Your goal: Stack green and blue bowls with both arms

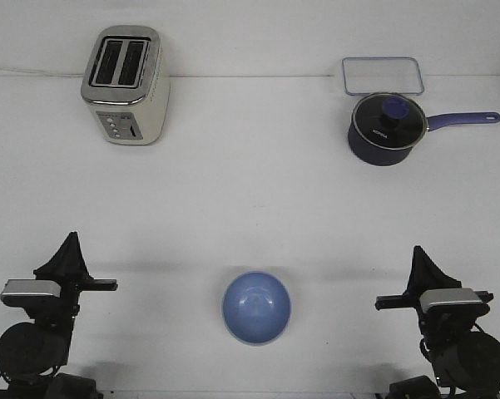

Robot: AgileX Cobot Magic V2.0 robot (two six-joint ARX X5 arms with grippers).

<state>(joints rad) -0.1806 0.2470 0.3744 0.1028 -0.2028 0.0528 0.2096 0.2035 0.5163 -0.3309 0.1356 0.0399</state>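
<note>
The periwinkle blue bowl (256, 307) sits upright on the white table near the front edge, midway between the two arms. No green bowl shows in the front view. My left gripper (71, 242) is at the front left, well to the left of the bowl, its black fingers drawn together to a point and holding nothing. My right gripper (417, 252) is at the front right, well to the right of the bowl, its fingers also together and empty. Both are apart from the bowl.
A cream toaster (126, 83) stands at the back left. A dark navy lidded saucepan (385, 126) with a long handle stands at the back right, with a clear rectangular lid (383, 76) behind it.
</note>
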